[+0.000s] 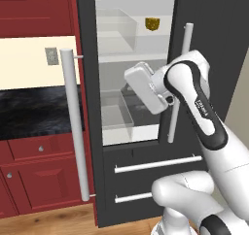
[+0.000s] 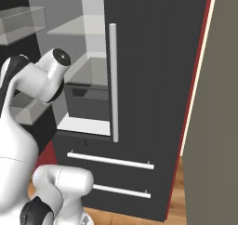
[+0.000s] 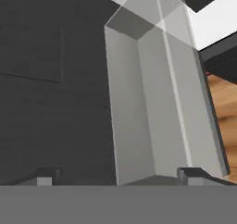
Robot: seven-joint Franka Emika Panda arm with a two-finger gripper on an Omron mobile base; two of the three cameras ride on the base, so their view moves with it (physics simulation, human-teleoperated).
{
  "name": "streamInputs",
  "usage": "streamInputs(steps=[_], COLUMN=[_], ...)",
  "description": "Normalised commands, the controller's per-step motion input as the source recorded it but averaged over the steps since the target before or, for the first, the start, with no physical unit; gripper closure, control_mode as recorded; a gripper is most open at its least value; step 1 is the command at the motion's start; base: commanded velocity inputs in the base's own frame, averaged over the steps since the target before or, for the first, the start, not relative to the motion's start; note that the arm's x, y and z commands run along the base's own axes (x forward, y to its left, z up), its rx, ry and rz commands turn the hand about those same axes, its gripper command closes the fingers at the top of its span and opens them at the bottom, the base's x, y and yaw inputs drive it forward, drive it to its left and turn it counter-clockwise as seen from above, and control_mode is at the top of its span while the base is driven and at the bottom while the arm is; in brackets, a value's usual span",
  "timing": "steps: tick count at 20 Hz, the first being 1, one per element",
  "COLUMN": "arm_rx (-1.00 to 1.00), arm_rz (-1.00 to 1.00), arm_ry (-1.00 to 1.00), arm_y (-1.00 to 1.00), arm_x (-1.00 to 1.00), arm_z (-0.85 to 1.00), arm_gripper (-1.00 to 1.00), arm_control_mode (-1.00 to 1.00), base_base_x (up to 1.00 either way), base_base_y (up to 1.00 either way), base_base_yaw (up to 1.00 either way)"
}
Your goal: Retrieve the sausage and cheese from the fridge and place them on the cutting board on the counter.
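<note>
In the open fridge point(image 1: 131, 59) our spread pincer point(image 3: 118, 177) holds nothing; cheese point(image 1: 152, 24) at twelve o'clock awaits fetching.

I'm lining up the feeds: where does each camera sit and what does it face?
Left base view: behind-left, facing the open fridge; cheese on an upper shelf; arm lower right.
Right base view: behind-right, facing the fridge door handle; arm lower left.
Hand view: on the hand, facing a clear bin; fingertips apart.
Both base views share the fridge.
</note>
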Motion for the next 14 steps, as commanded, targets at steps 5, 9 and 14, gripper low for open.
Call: streamInputs(steps=[5,9,14], arm_rx=[-0.13,-0.18,-0.28], arm_rz=[0.0,0.01,0.01], arm_ry=[-0.16,-0.02,0.0], arm_y=[-0.7,-0.81,-0.76], arm_x=[0.01,0.08,0.17], arm_z=[-0.01,-0.06,-0.14], arm_gripper=[-1.0,-1.0,-1.0], arm_control_mode=[-1.0,-1.0,-1.0], base_base_x=[0.0,0.0,0.0], base_base_y=[0.0,0.0,0.0], base_base_yaw=[0.0,0.0,0.0])
